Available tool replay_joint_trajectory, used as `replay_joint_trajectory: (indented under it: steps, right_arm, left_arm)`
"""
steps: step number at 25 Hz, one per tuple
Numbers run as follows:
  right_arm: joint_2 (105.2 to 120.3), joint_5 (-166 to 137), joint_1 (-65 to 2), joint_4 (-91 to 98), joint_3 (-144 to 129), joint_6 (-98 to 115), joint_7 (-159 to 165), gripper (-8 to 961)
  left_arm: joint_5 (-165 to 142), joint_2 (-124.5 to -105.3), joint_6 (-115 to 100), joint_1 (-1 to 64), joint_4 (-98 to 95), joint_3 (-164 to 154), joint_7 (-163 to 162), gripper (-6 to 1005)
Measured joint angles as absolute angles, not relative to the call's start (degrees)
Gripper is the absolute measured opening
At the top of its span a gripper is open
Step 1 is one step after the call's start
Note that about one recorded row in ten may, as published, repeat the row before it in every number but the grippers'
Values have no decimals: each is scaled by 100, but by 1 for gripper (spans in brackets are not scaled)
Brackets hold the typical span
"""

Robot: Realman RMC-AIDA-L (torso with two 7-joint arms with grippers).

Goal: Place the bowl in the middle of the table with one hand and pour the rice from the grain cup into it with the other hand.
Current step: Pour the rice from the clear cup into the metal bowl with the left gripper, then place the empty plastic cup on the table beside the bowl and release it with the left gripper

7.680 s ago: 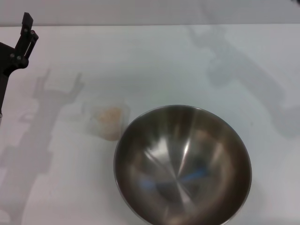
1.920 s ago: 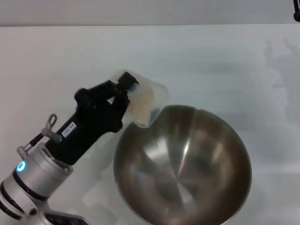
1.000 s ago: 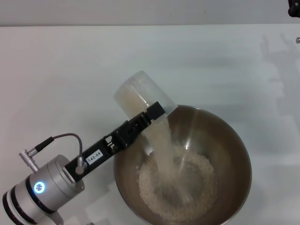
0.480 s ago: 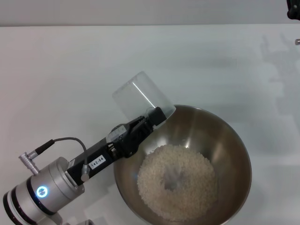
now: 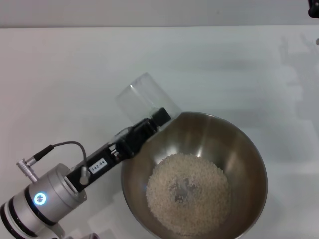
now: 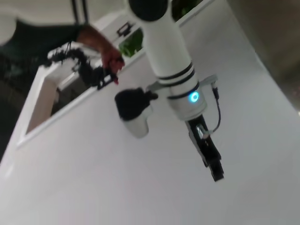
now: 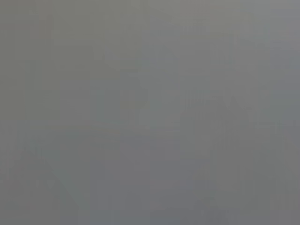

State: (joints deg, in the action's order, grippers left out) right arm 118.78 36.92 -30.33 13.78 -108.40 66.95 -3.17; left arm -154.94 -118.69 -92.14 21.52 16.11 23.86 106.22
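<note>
Wide, shiny steel bowl (image 5: 249, 149) sitting upright on the white table (image 5: 75, 64), toward the near right. Inside, pale rice (image 5: 187, 191) heaped loosely across the bottom, with a small dimple at the centre. Clear grain cup (image 5: 142, 99) tipped over at the bowl's far-left rim, mouth toward the bowl, looking empty, clamped in the left gripper (image 5: 154, 121).

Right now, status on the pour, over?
Left claw shut on grain cup, tipped over bowl rim, cup looks empty. Rice heaped in bowl. Right claw barely in view, far right corner. Nothing in the way.
</note>
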Motion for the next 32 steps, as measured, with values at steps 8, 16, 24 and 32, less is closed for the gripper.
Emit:
replay_joint_trajectory:
  steps: [8,16,24,32]
  right_arm:
    - [11874,3692,-3103,1394,-10770,6712,-263,492]
    - [11888,3692,-3092,1466,-10773,6755,-128,492]
    - [11906,3692,-3008,1465,-10774,6778,57,492]
    - [11926,3650,-2910,1472,-10812,6859,348,492]
  left_arm:
    - [-15482,-11894,-9243,2005,1627,2855,8392,51]
    - [-15466,-11902,-9182,1799,1917,4098,4944,56]
    - [-14386,-11917,-7729,1861,1931,4441,1290,60]
    - [-13747,-11918,-6541,1951,1934,4449,93,64]
